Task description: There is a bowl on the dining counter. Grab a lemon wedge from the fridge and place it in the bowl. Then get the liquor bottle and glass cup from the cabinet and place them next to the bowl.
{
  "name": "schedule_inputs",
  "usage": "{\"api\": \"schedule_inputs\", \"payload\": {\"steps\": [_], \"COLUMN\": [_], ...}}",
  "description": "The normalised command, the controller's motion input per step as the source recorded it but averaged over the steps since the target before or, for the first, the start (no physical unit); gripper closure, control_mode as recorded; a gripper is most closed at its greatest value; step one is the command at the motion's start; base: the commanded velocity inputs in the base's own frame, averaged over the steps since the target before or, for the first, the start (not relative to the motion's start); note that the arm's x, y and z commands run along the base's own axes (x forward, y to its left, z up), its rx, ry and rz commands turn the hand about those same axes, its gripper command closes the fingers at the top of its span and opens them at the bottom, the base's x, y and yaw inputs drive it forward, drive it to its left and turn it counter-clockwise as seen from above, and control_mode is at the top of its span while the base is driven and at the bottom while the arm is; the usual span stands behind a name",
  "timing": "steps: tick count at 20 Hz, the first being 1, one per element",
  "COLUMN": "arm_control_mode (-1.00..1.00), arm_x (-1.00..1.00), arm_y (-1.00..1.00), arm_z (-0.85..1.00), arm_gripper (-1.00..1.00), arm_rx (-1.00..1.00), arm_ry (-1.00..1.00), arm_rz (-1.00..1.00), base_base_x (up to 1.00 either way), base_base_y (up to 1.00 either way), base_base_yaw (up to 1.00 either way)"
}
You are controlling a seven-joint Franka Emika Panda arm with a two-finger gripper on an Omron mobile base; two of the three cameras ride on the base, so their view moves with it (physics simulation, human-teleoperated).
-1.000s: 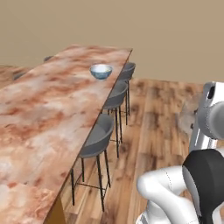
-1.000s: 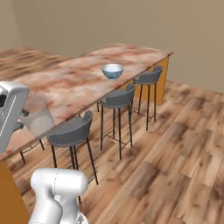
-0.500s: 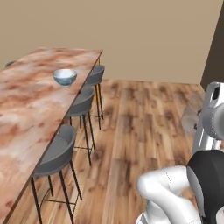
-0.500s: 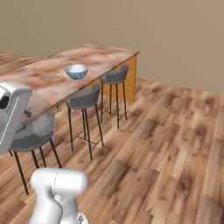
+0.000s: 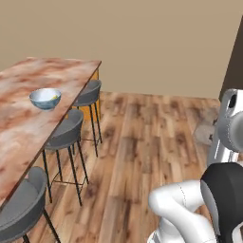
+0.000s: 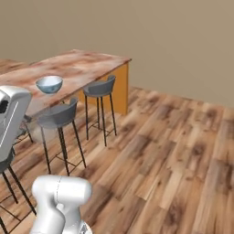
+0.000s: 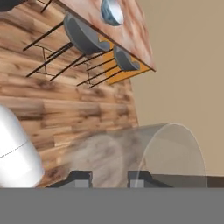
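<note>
Claw (image 7: 109, 177) clamped on the glass cup (image 7: 144, 155); cup delivery under way; next, set it beside bowl (image 5: 45, 98) on worktop (image 5: 28, 90).

Bowl (image 5: 45, 98) on dining counter (image 5: 28, 118), stools (image 5: 66, 134) along its edge, glass cup (image 7: 173, 153) at the jaws

Counter (image 5: 28, 90): mottled reddish stone-look top, smooth, low sheen. Bowl (image 5: 45, 98): glossy, pale blue glaze. Stools (image 5: 66, 134): matt grey moulded seats on thin dark metal legs. Floor (image 6: 173, 151): varnished wood planks, streaky grain. Wall (image 5: 142, 42): flat matt beige. Glass (image 7: 144, 155): clear, smooth, transparent.
</note>
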Motion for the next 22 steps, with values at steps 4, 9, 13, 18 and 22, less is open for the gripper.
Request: {"api": "schedule_inputs", "payload": {"steps": [4,9,13,18,22], "arm_control_mode": [1.0,1.0,1.0,1.0,1.0], "arm_x": [0.0,0.0,0.0,0.0,0.0], "arm_y": [0.0,0.0,0.0,0.0,0.0], "arm_z": [0.0,0.0,0.0,0.0,0.0], "arm_gripper": [1.0,1.0,1.0,1.0,1.0], "arm_rx": [0.0,0.0,0.0,0.0,0.0], "arm_ry": [0.0,0.0,0.0,0.0,0.0], "arm_rz": [0.0,0.0,0.0,0.0,0.0], "base_base_x": [0.81,0.65,0.56,0.53,0.51], "base_base_y": [-0.73,-0.52,-0.38,-0.36,-0.36], "base_base_yaw": [0.31,0.44,0.55,0.58,0.59]}}
